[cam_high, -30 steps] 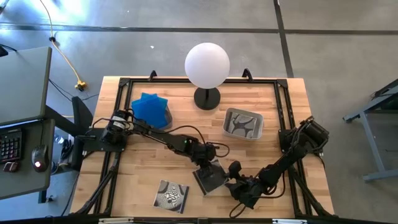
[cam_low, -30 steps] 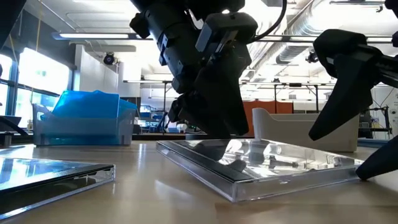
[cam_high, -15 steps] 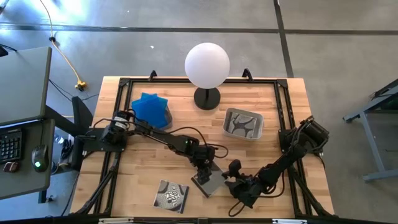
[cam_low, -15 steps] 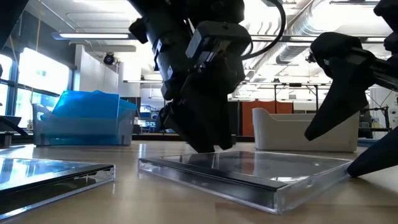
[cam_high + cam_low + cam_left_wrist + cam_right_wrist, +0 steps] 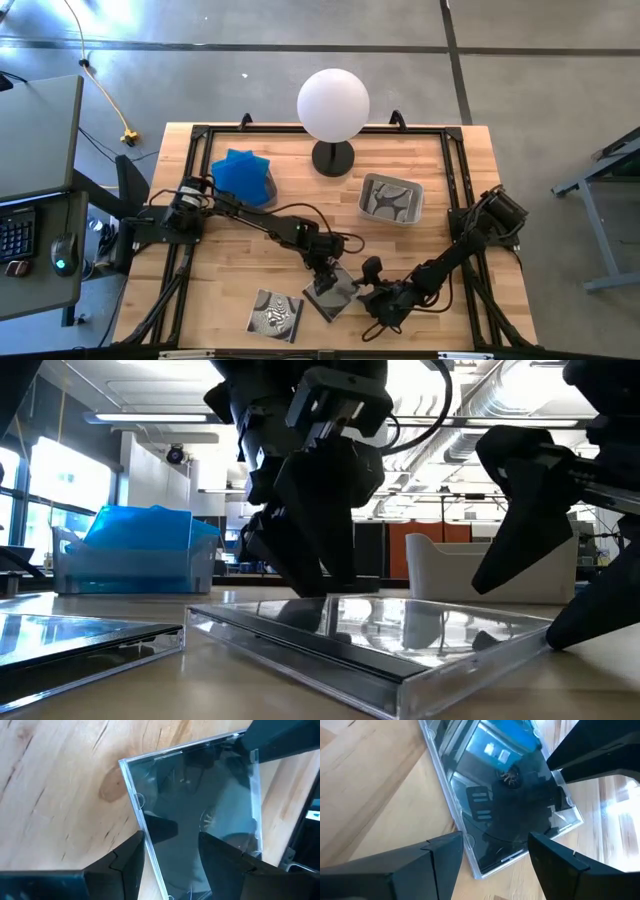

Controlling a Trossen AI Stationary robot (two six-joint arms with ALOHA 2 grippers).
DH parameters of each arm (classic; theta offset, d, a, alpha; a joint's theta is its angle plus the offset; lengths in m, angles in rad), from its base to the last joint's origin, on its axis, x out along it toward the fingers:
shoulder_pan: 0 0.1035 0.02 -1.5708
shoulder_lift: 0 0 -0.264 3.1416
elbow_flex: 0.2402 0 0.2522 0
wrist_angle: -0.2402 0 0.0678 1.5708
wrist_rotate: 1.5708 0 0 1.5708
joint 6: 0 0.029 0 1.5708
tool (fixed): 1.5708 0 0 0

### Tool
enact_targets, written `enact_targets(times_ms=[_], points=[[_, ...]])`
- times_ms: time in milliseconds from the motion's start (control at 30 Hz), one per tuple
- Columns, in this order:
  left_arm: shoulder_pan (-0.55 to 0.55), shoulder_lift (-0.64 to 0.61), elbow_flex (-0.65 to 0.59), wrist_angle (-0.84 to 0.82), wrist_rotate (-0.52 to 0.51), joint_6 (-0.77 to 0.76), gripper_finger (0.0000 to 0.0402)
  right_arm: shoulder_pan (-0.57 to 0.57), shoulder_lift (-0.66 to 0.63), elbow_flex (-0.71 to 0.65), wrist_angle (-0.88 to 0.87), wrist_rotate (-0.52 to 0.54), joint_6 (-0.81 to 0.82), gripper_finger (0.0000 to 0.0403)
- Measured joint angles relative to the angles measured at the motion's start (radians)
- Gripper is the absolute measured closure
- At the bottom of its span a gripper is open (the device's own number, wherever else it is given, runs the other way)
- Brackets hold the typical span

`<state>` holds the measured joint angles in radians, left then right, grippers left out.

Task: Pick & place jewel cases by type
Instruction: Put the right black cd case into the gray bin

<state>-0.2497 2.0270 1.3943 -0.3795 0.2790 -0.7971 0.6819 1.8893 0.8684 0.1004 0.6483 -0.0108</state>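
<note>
Lying flat on the counter [image 5: 215,270], front centre, dark jewel case [image 5: 331,293] sits between both tools. Left tool [image 5: 322,283] and right tool [image 5: 372,296] flank opposite edges, fingers apart, presumably to square it for pickup.

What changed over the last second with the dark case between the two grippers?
The dark jewel case slid toward the table's front-left, nearer the swirl-patterned case, and now lies flat. The left gripper and right gripper moved with it, both open, flanking it. The blue cases in their tub, the other tub and the lamp stayed put.
</note>
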Motion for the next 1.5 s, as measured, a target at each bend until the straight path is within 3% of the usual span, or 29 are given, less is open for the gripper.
enact_targets(times_ms=[400, 833, 1033, 1233, 1500], points=[[-0.012, -0.057, 0.003, -0.030, 0.002, -0.014, 0.0225, -0.006, 0.001, -0.001, 0.041, -0.030, -0.052, 0.0187], [-0.153, -0.063, 0.002, -0.156, -0.001, -0.179, 0.0225, -0.085, 0.018, -0.002, 0.219, -0.070, -0.216, 0.0187], [-0.205, -0.063, 0.003, -0.183, -0.094, -0.261, 0.0225, -0.141, 0.067, -0.001, 0.301, -0.175, -0.280, 0.0188], [-0.230, -0.063, 0.004, -0.270, -0.175, -0.357, 0.0225, -0.135, 0.087, 0.004, 0.323, -0.187, -0.253, 0.0188], [-0.227, -0.063, 0.004, -0.323, -0.184, -0.378, 0.0225, -0.106, 0.090, 0.004, 0.348, -0.226, -0.248, 0.0188]])
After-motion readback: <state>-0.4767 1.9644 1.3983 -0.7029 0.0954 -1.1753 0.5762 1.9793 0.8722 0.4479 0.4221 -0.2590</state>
